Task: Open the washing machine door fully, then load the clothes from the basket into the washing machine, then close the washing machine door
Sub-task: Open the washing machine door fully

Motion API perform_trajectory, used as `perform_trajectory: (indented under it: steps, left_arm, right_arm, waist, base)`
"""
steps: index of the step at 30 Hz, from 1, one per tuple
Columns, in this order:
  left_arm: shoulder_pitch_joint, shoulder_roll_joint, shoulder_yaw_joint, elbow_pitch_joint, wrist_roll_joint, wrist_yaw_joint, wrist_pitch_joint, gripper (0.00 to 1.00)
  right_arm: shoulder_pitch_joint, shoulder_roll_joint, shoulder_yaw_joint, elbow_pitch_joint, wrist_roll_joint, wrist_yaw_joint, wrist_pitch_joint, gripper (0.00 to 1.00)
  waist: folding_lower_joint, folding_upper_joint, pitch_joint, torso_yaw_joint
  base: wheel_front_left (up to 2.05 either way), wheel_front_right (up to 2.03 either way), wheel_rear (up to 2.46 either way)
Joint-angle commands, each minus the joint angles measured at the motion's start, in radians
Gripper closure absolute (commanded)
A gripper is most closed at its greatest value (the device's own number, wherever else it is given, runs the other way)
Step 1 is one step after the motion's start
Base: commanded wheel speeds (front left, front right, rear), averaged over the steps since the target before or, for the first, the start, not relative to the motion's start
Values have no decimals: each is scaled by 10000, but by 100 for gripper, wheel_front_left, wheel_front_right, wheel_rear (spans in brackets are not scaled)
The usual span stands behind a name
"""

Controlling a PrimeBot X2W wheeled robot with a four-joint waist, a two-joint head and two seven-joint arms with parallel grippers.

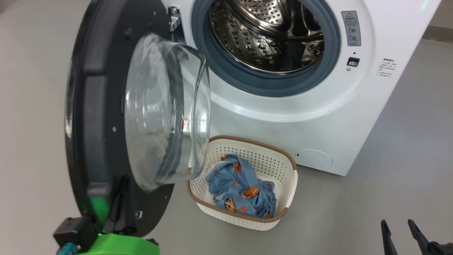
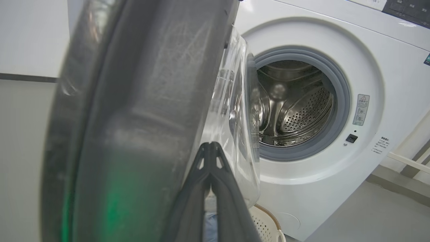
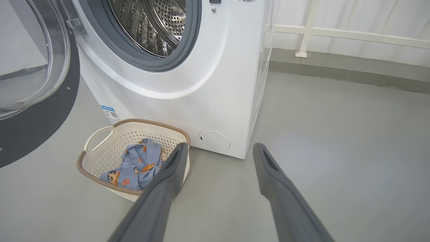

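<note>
Left claw (image 2: 210, 146) is clenched, its two dark fingers pressed flat together with nothing between them. In the left wrist view the tips lie in front of the washing machine door (image 2: 134, 101), just where the dark inner ring meets the glass bowl (image 2: 237, 111); whether they touch it I cannot tell. In the head view the door is swung out on the machine's left side, its inner face and bulging bowl turned to the right, and a green part of the arm (image 1: 116, 245) sits at its lower edge.

Just right of the bowl and lower, the basket (image 1: 270, 161) stands on the grey floor (image 1: 389, 159), close in front of the machine's base; the bowl hides its far left corner. The clothes (image 1: 240, 191) lie crumpled in the basket, below the brown rim.

Further right, the washing machine (image 1: 318, 117) has its mouth uncovered, the grey-blue gasket (image 1: 230, 72) ringing the steel drum (image 1: 265, 39). The round cover (image 1: 314, 158) sits at its base, to the right of the basket.

At the far right the right claw (image 1: 397, 223) is released, fingers spread wide, holding nothing, high over bare floor and well apart from the basket
</note>
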Motion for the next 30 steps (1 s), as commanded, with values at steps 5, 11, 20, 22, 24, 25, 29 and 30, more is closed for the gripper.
perform_trajectory:
  steps: [5, 11, 20, 22, 24, 25, 29, 30]
  left_arm:
    - [-910, 405, 1042, 450, -50, 276, -527, 100]
    - [-1616, 594, 1657, 1389, -53, 431, -1040, 100]
    - [-2548, 776, 2753, 2771, -184, 640, -1531, 100]
    - [-2806, 824, 3028, 3163, -162, 695, -1587, 100]
    - [-3073, 842, 3292, 3578, -146, 728, -1620, 100]
    - [-3211, 868, 3403, 3805, -100, 744, -1630, 100]
    - [-3780, 938, 3931, 4478, 159, 759, -1645, 100]
    - [-3902, 943, 4065, 4611, 228, 721, -1646, 100]
  right_arm:
    - [-165, -205, 365, -238, -92, 16, -120, 0]
    - [-284, -350, 496, -198, -71, 16, -120, 0]
    - [-371, -513, 565, -200, -35, 16, -120, 0]
    - [-372, -544, 558, -187, -34, 16, -120, 0]
    - [-358, -566, 560, -176, -42, 16, -120, 0]
    - [-357, -576, 577, -159, -46, 16, -120, 0]
    - [-392, -591, 615, -86, -49, 16, -120, 0]
    - [-402, -590, 630, -69, -48, 16, -120, 0]
  waist:
    - [0, 0, 153, 172]
    - [0, 0, 369, 57]
    - [0, 0, 651, -280]
    - [0, 0, 685, -337]
    - [0, 0, 709, -381]
    - [0, 0, 715, -404]
    - [0, 0, 694, -506]
    - [0, 0, 679, -532]
  base:
    - [0, 0, 0]
    - [0, 0, 0]
    - [0, 0, 0]
    - [0, 0, 0]
    - [0, 0, 0]
    - [0, 0, 0]
    - [0, 0, 0]
    - [0, 0, 0]
